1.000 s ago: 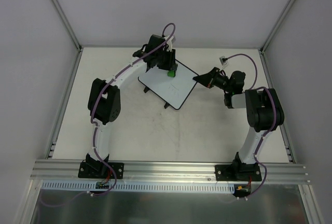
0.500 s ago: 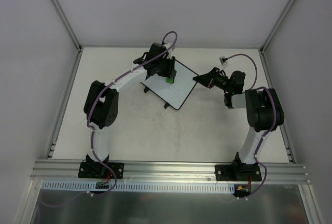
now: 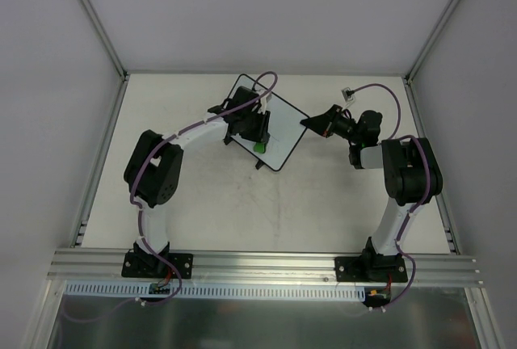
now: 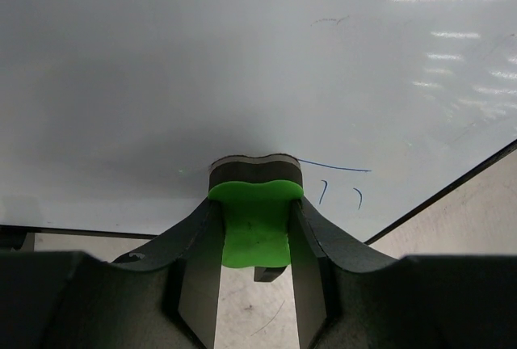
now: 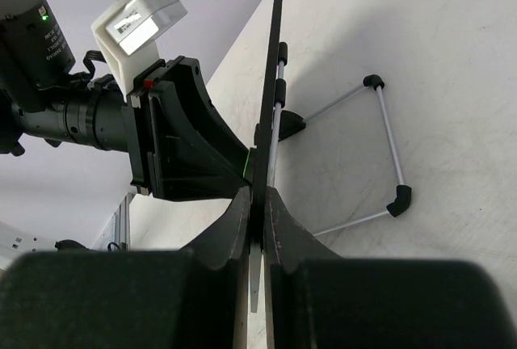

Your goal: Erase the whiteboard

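The whiteboard (image 3: pixel 279 127) stands tilted at the table's back middle, white with a thin black frame. My left gripper (image 3: pixel 258 144) is shut on the green eraser (image 4: pixel 255 224) and presses its dark felt face against the board's surface (image 4: pixel 242 66) near the lower edge. A few thin blue pen marks (image 4: pixel 339 191) remain just right of the eraser. My right gripper (image 3: pixel 311 123) is shut on the board's right edge (image 5: pixel 271 82), seen edge-on in the right wrist view. The green eraser also shows in the top view (image 3: pixel 258 145).
The board's wire stand with black feet (image 5: pixel 380 155) rests on the table behind it. A small white camera sits on the right arm's wrist. Grey walls and metal rails enclose the table (image 3: pixel 202 203).
My left gripper has slid the eraser down the board from its upper part toward the near lower edge. The right arm and the board have not moved.
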`<state>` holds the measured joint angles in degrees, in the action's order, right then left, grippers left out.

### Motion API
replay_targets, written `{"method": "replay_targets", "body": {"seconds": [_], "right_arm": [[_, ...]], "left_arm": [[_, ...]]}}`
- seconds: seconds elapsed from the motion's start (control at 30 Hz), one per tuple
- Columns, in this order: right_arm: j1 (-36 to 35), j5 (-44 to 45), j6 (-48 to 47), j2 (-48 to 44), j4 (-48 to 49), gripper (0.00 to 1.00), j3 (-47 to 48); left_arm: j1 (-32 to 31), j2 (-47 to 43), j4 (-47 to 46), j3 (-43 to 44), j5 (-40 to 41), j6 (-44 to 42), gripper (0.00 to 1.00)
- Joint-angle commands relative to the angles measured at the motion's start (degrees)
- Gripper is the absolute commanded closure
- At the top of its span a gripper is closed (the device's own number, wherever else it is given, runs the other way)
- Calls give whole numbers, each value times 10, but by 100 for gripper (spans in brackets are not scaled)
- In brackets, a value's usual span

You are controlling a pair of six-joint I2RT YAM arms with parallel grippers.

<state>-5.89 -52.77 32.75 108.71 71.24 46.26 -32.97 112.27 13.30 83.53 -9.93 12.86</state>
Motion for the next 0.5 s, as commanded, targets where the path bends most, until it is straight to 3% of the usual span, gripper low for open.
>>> {"method": "replay_targets", "body": {"seconds": [0.0,0.47], "right_arm": [[-28,-83,-9,-41,166,100,1],[-28,-83,-11,-40,166,100,1]], "left_arm": [[-18,28,21,-32,5,2,100],[-34,16,6,-72,-14,10,100]]}}
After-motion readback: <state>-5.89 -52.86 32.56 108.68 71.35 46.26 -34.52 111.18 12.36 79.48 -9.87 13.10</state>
